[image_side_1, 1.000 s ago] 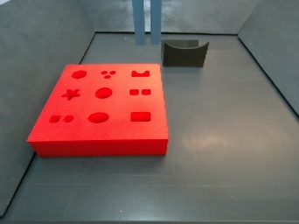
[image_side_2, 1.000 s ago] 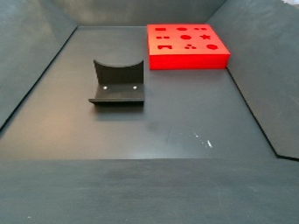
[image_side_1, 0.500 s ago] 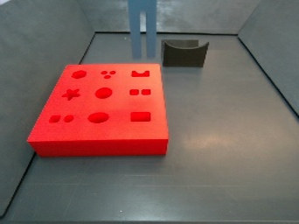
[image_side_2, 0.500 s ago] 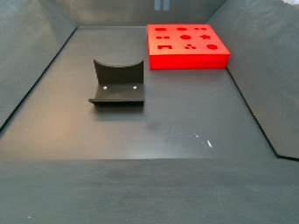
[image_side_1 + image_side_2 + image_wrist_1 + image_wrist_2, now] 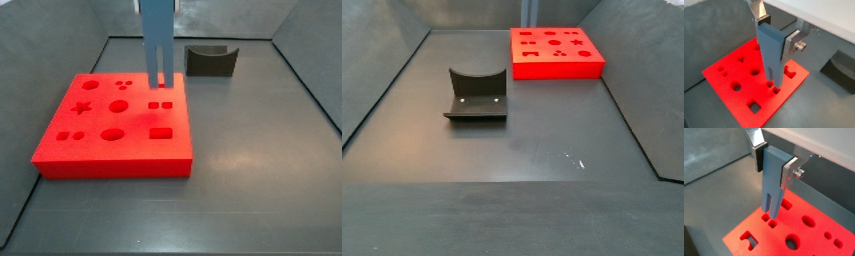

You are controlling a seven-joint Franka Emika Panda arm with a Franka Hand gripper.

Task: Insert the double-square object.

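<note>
My gripper [image 5: 777, 30] is shut on the double-square object [image 5: 772, 55], a long blue-grey bar with two square prongs at its lower end, also in a wrist view [image 5: 773, 164]. It hangs upright over the red block [image 5: 80, 150]. In a side view the bar [image 5: 158, 45] ends just above the block's far edge, close behind the double-square hole [image 5: 159, 104]. In a wrist view the prongs hover near the paired square holes [image 5: 769, 221]. The gripper itself is above the frame in both side views, but for its fingertips in one. The bar shows faintly [image 5: 529, 12] above the block [image 5: 556, 68].
The red block holds several other shaped holes: star, circles, rectangle, notch. The dark fixture [image 5: 210, 60] stands on the grey floor behind the block's right; it also shows in a side view [image 5: 476, 95]. Grey walls enclose the floor.
The bar has moved down over the block's far edge, with its prongs now lower over the red surface.
</note>
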